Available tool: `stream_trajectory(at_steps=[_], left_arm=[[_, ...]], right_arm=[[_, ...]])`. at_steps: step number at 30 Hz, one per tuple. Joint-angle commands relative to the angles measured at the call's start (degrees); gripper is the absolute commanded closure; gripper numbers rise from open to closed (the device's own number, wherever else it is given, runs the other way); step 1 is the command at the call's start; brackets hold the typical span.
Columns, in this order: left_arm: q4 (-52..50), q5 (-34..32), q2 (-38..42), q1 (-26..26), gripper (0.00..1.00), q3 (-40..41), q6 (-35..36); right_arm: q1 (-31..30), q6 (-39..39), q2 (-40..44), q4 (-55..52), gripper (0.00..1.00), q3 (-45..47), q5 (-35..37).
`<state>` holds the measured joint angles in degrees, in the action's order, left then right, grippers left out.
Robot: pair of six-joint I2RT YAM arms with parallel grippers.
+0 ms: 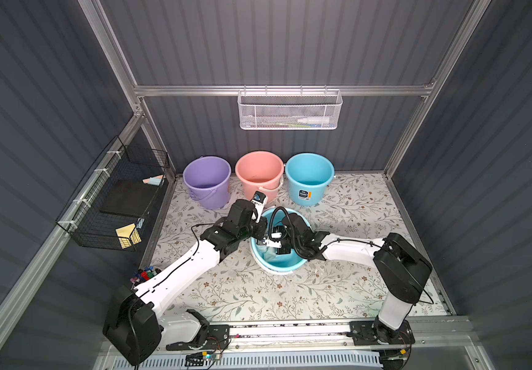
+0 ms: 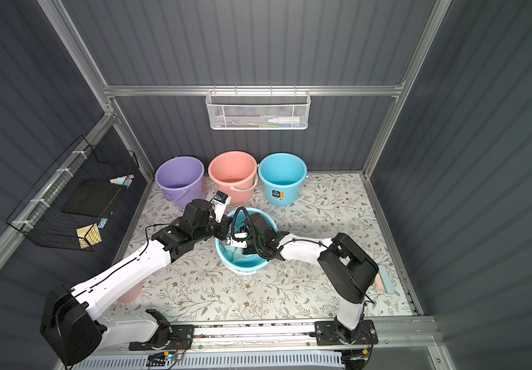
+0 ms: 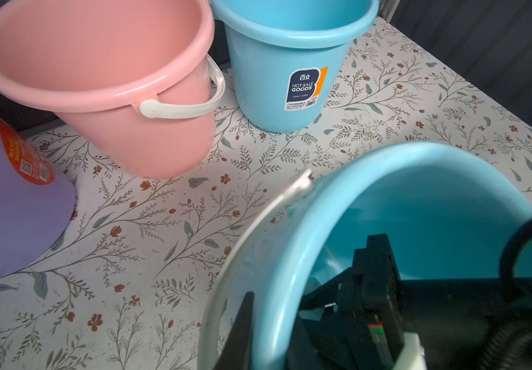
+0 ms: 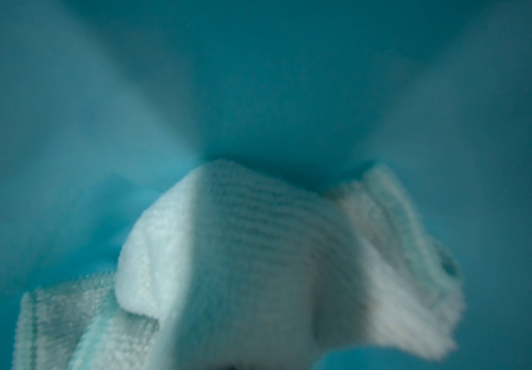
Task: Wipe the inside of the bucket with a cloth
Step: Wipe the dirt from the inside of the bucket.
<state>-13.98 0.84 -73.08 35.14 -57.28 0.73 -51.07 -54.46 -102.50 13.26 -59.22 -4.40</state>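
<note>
While left gripper (image 1: pixel 260 235) clamps rim of tilted blue bucket (image 1: pixel 285 264) mid-table, right gripper (image 1: pixel 270 247) sits deep inside, jaws pinched on white cloth (image 4: pixel 251 256) against wall. Step, likely: wiping inside. Next: sweep cloth round wall and base with steady pressure; rim hold must not slip.

The bucket (image 1: pixel 287 264) is light blue; the ribbed cloth (image 4: pixel 258 256) whitish, perhaps teal-striped; the mat (image 1: pixel 258 294) shows leaves and flowers.

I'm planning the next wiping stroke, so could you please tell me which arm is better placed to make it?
Right. The right gripper is inside the tilted blue bucket, shut on the cloth. The left gripper clamps the rim, steadying it.
</note>
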Motion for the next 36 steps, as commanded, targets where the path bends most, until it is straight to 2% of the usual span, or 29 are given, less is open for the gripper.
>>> stream_trajectory(at_steps=[1,8,11,15,20,27,31,36], left_arm=[[1.8,4.6,0.5,1.9,1.00,-0.1,-1.6],[1.6,4.6,0.6,2.0,1.00,-0.1,-1.7],[1.5,4.4,0.6,2.0,1.00,-0.2,-1.6],[1.2,4.0,0.6,2.0,1.00,-0.3,-1.5],[1.2,3.9,0.4,2.0,1.00,-0.5,-1.5],[1.1,3.9,0.5,2.0,1.00,-0.3,-1.4],[1.1,3.9,0.8,2.0,1.00,-0.1,-1.4],[1.1,3.9,0.9,2.0,1.00,-0.2,-1.4]], right_arm=[[-1.7,-1.6,-1.4,13.6,1.00,-1.2,12.4],[-1.8,-10.2,-1.3,8.4,1.00,-1.9,24.8],[-1.8,-13.3,-0.1,1.3,1.00,-2.5,27.4],[-1.8,-13.4,2.3,-11.9,1.00,-4.4,30.2],[-1.8,-11.8,5.1,-30.3,1.00,-6.6,27.5],[-1.6,-6.9,6.0,-54.8,1.00,-12.0,19.6],[-1.6,-5.2,5.3,-62.9,1.00,-14.4,16.0],[-1.5,-4.6,5.1,-67.1,1.00,-15.4,9.9]])
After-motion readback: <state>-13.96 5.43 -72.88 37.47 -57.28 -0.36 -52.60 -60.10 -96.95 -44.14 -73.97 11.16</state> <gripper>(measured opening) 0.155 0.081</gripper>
